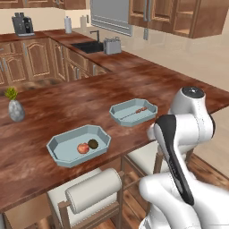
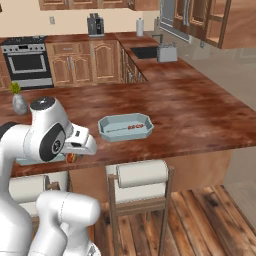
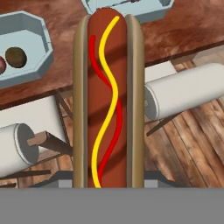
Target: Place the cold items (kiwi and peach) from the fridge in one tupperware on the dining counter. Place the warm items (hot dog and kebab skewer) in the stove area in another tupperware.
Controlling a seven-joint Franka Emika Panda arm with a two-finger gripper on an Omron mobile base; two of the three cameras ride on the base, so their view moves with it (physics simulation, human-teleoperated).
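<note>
Two containers: both pale blue-grey octagonal tupperware trays stand well apart on the dark reddish-brown polished wood bench.
Left tray: the nearer tupperware holds the round orange-red peach and the dark olive-brown oval kiwi, side by side and touching or nearly so.
Right tray: the farther tupperware holds the thin kebab skewer, lying along the tray's length.
Held item: the hot dog in a tan bun with red and yellow sauce lines is grasped between the jaws; its long axis runs straight out from the gripper.
Position: the hot dog hangs off the bench edge, above the white-cushioned stools.
Key relation: in the hand view the skewer tray lies just beyond the hot dog's far tip; the fruit tray sits off to the left.
Judgement: the coming move is a forward carry to the skewer tray.
</note>
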